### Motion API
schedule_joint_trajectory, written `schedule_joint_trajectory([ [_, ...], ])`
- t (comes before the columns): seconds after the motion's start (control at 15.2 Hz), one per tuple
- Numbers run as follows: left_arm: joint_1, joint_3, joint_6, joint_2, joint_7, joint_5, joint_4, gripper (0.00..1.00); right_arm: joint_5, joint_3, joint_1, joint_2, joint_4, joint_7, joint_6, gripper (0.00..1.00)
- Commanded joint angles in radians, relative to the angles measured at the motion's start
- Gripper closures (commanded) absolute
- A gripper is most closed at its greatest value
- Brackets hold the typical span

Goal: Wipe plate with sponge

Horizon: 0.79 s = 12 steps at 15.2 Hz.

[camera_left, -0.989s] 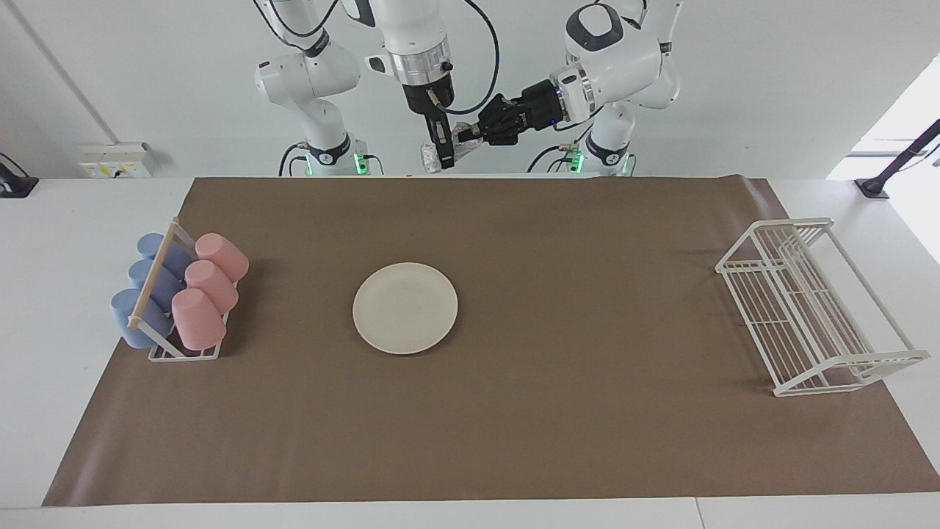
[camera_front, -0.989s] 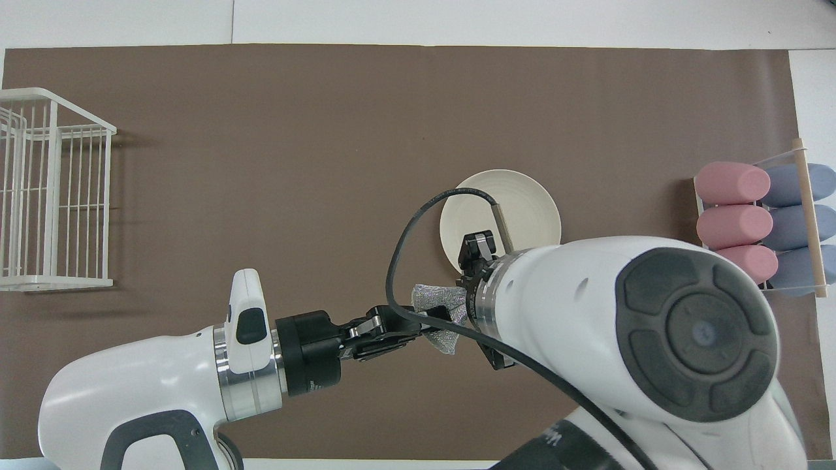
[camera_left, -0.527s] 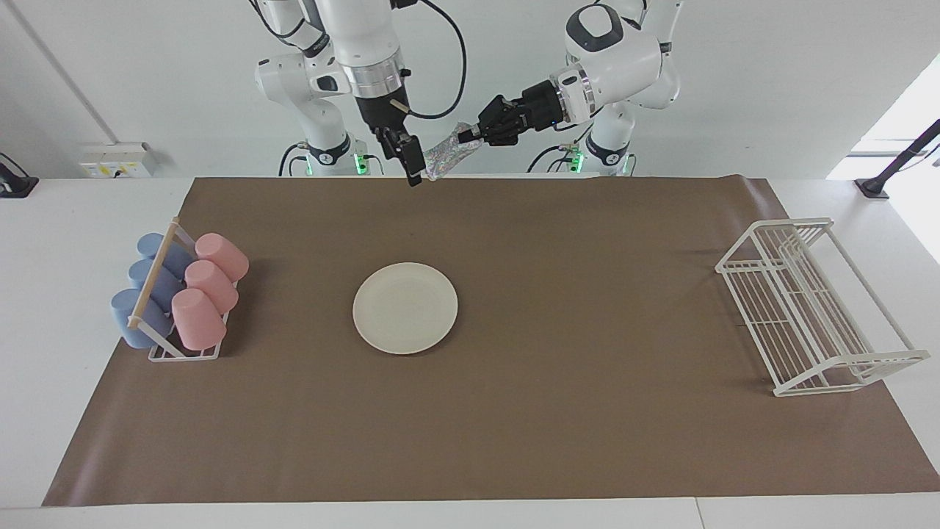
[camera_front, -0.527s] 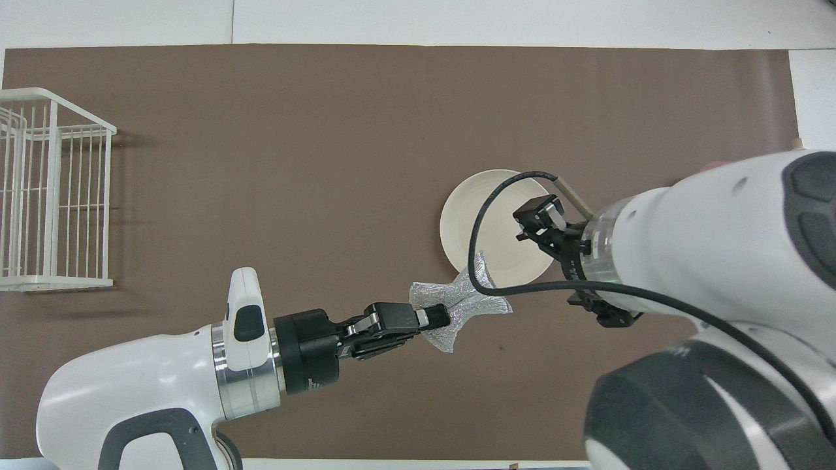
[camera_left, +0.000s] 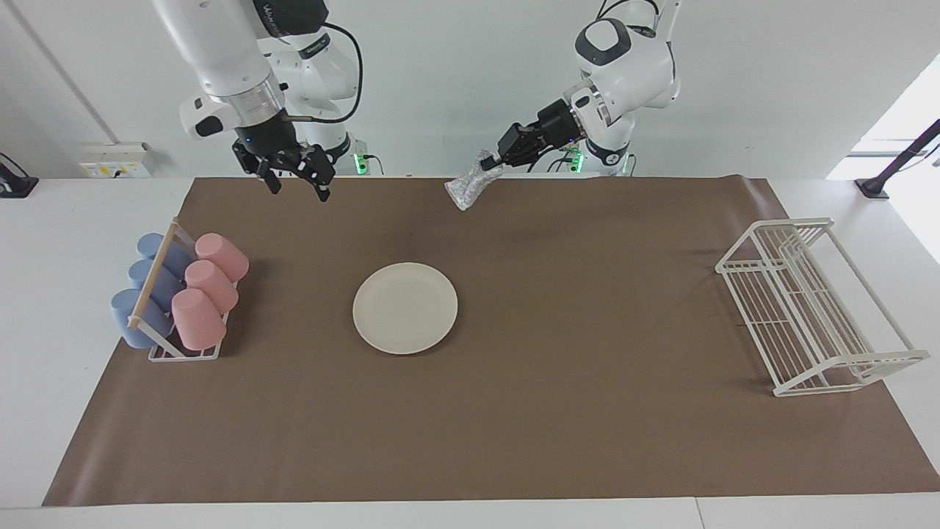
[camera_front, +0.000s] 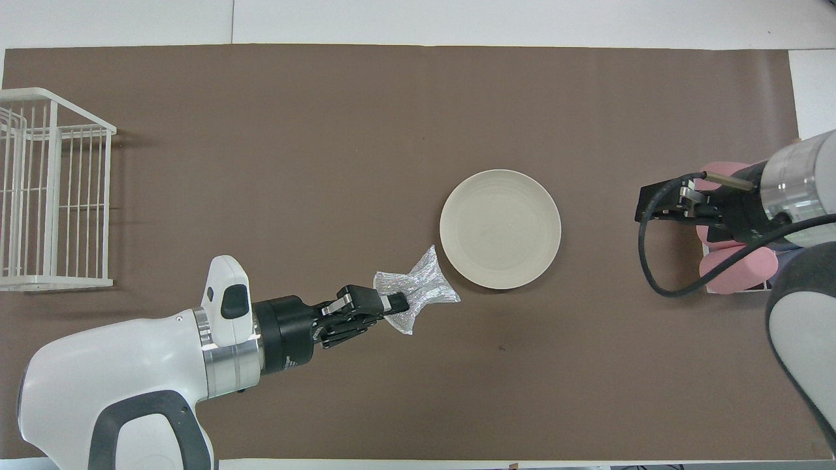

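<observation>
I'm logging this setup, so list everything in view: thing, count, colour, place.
plate: one, cream-white, flat on the brown mat near the table's middle.
sponge: one, silvery-grey mesh wad, held in the air over the mat's edge nearest the robots.
pink cups: three, pink, lying in the cup rack.
blue cups: three, blue, lying in the same rack beside the pink ones.
cup rack: one, white wire with a wooden bar, at the right arm's end.
dish rack: one, white wire, at the left arm's end.
mat: one, brown, covering the table.
left gripper: fingers shut on the sponge.
right gripper: fingers open, holding nothing, up over the mat's corner near the cup rack.
</observation>
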Motion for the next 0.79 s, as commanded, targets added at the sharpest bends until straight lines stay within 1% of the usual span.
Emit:
schedule_joint_trajectory([
  [0.0,0.119,-0.007,-0.169,-0.012,-0.117,0.206,0.009,1.0,-0.007,0.014,-0.03,0.002,0.006,-0.139,-0.003,0.0],
  [0.07,0.151,-0.007,-0.235,-0.005,-0.147,0.281,0.028,1.0,-0.007,0.014,-0.027,0.002,0.006,-0.139,0.0,0.0],
  [0.26,0.199,-0.007,-0.345,0.002,-0.193,0.453,0.046,1.0,-0.009,0.014,-0.03,0.005,0.0,-0.148,0.016,0.0],
  [0.4,0.216,-0.007,-0.403,0.004,-0.226,0.596,0.062,1.0,-0.009,0.005,-0.044,0.014,-0.001,-0.217,0.014,0.0],
  [0.46,0.216,-0.007,-0.44,0.013,-0.247,0.679,0.081,1.0,-0.01,-0.044,-0.022,0.015,-0.001,-0.267,0.005,0.0],
  [0.53,0.218,-0.007,-0.483,0.033,-0.261,0.757,0.111,1.0,-0.025,-0.085,0.023,0.017,0.0,-0.312,0.011,0.0],
  [0.59,0.219,-0.005,-0.533,0.062,-0.266,0.818,0.156,1.0,-0.068,-0.104,0.041,0.023,0.005,-0.335,0.01,0.0],
  [0.66,0.236,-0.005,-0.585,0.097,-0.266,0.877,0.203,1.0,-0.094,-0.14,0.053,0.044,0.019,-0.343,0.007,0.0],
  [0.73,0.253,-0.007,-0.631,0.122,-0.266,0.938,0.246,1.0,-0.095,-0.179,0.079,0.064,0.043,-0.345,-0.001,0.0],
])
